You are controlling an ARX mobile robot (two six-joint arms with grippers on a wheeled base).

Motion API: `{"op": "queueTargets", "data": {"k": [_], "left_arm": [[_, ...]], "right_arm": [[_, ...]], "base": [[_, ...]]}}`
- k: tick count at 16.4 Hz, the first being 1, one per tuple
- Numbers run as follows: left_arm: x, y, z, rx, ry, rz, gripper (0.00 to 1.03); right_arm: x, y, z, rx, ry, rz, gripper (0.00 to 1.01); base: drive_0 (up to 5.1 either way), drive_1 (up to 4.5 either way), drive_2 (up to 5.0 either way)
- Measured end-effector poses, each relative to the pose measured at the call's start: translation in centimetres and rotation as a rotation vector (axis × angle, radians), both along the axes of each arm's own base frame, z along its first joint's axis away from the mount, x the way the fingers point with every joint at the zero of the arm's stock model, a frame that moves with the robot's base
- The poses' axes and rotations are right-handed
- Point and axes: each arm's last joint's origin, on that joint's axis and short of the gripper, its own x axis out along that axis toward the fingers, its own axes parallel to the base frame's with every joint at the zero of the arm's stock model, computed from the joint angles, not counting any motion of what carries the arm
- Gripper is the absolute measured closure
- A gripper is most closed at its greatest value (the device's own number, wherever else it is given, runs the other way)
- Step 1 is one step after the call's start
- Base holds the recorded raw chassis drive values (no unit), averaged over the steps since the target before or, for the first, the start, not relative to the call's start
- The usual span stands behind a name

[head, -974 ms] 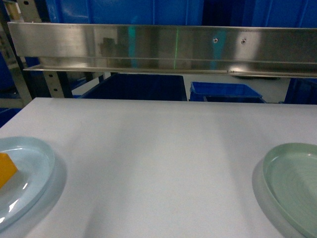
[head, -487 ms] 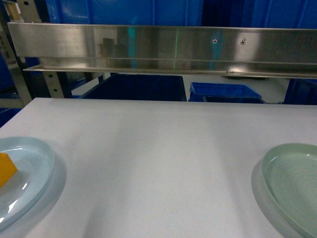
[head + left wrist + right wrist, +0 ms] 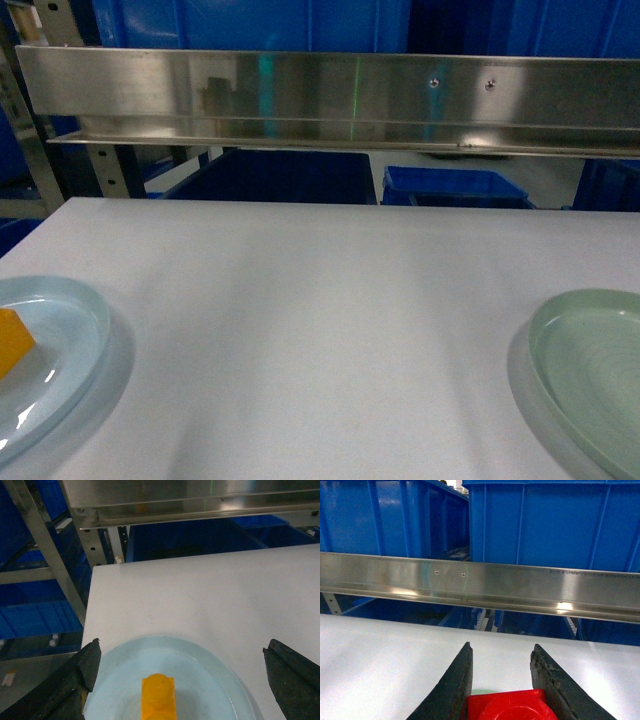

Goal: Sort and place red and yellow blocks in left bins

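An orange-yellow block (image 3: 12, 342) lies on the pale blue plate (image 3: 70, 330) at the head view's left edge. In the left wrist view this yellow block (image 3: 158, 697) sits low between the wide-apart fingers of my open left gripper (image 3: 181, 649), touching neither. My right gripper (image 3: 501, 650) is shut on a bright red block (image 3: 507, 706), both fingers pressed against its sides, with a sliver of green showing under it. Deep blue bins (image 3: 275, 175) stand beyond the table's far edge, and another blue bin (image 3: 40, 617) sits low to the table's left. Neither gripper shows in the head view.
A pale green plate (image 3: 590, 370) lies at the table's right, cut by the frame edge. A steel shelf rail (image 3: 330, 95) runs above the far edge of the table, with more blue tubs (image 3: 550, 520) behind it. Metal rack uprights (image 3: 47, 555) stand at the left corner.
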Motion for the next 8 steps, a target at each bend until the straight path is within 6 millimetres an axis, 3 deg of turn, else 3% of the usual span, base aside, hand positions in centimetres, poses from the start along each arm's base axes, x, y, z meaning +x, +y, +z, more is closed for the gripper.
{"op": "queueTargets", "data": {"k": [8], "left_arm": [[0.0, 0.0, 0.0, 0.0, 0.0, 0.0, 0.05]], "right_arm": [[0.03, -0.09, -0.81, 0.0, -0.018, 0.005, 0.72]], "base": [[0.0, 0.0, 0.0]]}}
